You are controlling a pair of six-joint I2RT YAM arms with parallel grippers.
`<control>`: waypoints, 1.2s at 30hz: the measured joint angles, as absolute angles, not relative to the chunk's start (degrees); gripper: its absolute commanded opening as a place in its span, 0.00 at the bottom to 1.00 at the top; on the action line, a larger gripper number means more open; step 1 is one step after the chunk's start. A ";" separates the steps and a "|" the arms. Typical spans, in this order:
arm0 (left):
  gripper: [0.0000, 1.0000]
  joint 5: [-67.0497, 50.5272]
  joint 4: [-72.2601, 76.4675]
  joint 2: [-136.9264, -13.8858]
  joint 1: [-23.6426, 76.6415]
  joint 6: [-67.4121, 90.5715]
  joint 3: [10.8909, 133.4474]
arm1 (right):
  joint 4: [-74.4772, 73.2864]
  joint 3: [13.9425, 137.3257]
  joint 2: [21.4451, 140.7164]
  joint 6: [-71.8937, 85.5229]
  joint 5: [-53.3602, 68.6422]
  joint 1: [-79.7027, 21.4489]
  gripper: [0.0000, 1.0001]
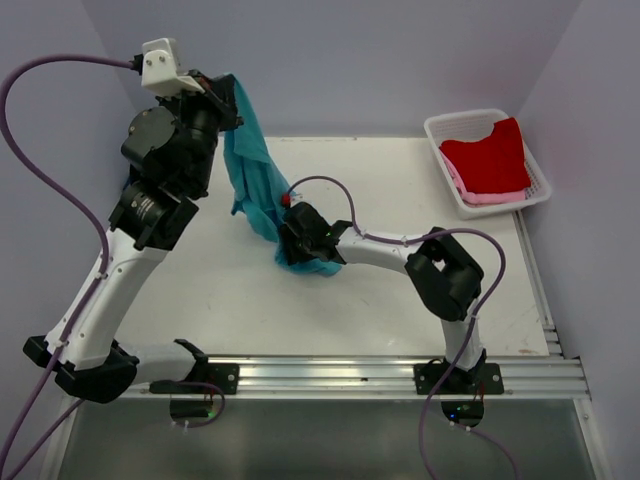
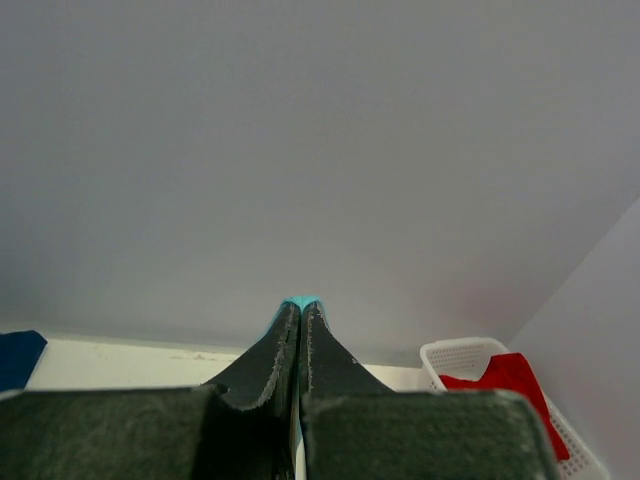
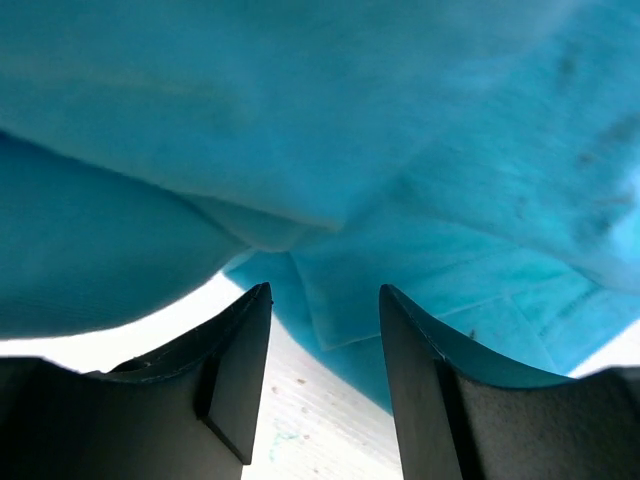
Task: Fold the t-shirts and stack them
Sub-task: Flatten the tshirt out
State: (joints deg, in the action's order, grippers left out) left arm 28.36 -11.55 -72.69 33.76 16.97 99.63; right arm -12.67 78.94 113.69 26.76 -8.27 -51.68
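Note:
A turquoise t-shirt (image 1: 252,165) hangs from my left gripper (image 1: 228,92), raised high at the back left; its lower end rests bunched on the table. In the left wrist view the gripper (image 2: 301,308) is shut on a sliver of the turquoise t-shirt (image 2: 300,301). My right gripper (image 1: 292,240) is low at the shirt's bottom end; in the right wrist view it (image 3: 325,292) is open, with the turquoise t-shirt (image 3: 330,140) just ahead of the fingertips. A red t-shirt (image 1: 487,157) lies folded on a pink one (image 1: 490,197) in the basket. A navy t-shirt (image 2: 18,356) shows at the left edge.
The white slotted basket (image 1: 439,130) stands at the back right corner; it also shows in the left wrist view (image 2: 450,357). Grey walls close the back and sides. A metal rail (image 1: 330,375) runs along the table's near edge.

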 measured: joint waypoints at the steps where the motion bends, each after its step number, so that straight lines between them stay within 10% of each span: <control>1: 0.00 28.58 -11.57 -72.29 33.76 16.97 99.07 | -13.08 78.96 113.78 26.72 -8.67 -51.68 0.49; 14: 0.00 30.92 -11.27 -69.19 33.76 16.97 93.97 | -12.78 74.72 113.91 29.08 -9.45 -51.92 0.40; 27: 0.00 31.75 -11.20 -69.19 33.76 16.97 93.08 | -13.82 72.49 111.42 29.93 -10.04 -54.98 0.52; 36: 0.00 31.77 -11.25 -69.19 33.76 16.97 92.64 | -16.12 72.49 109.34 29.32 -11.27 -57.63 0.39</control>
